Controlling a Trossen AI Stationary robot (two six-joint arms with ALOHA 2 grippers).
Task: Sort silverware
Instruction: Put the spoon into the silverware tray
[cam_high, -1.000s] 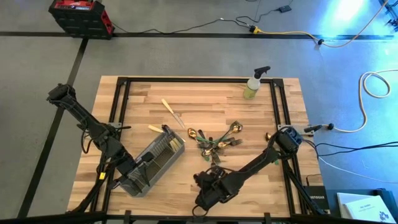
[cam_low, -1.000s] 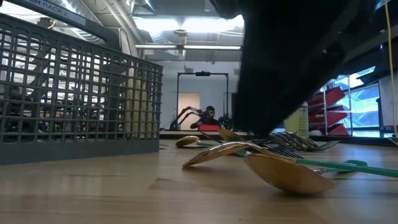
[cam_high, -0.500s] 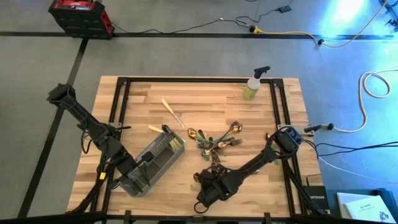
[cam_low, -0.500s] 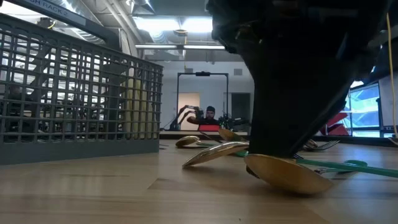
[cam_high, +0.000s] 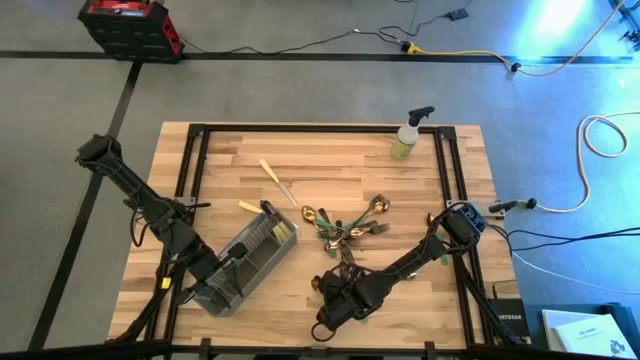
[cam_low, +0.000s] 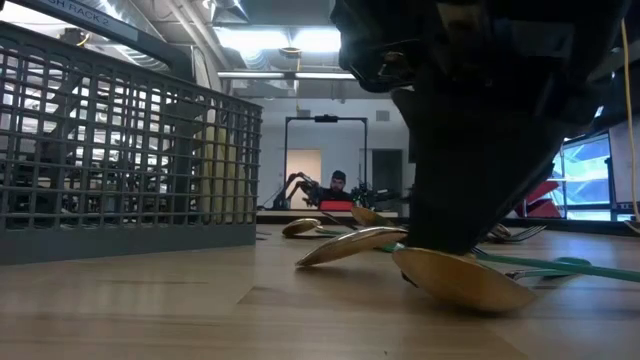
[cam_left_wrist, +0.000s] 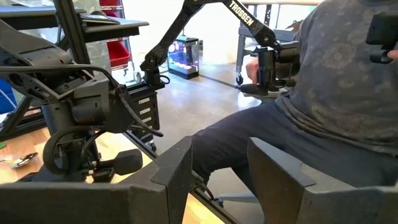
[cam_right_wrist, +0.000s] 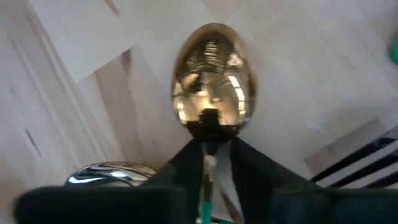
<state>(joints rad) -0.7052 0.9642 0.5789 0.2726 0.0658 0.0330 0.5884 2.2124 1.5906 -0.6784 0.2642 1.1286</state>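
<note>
While the right gripper sits low at the near edge of the table, its 2 fingers are closing on the neck of a gold spoon, just behind the bowl. In the right wrist view the spoon's long axis runs straight out between the fingers, bowl ahead and green handle back under the wrist, so the grip lies square across the stem. In the low view the bowl rests on the wood, not yet lifted.

Left of that spoon, the caddy stands near, with the left gripper at its near-left end, fingers spread and holding nothing that I can see. As I judge it, the right arm is the nearer one and must carry left.

Farther back, the silverware pile lies mid-table, with 2 cream-handled knives beyond the caddy.
</note>
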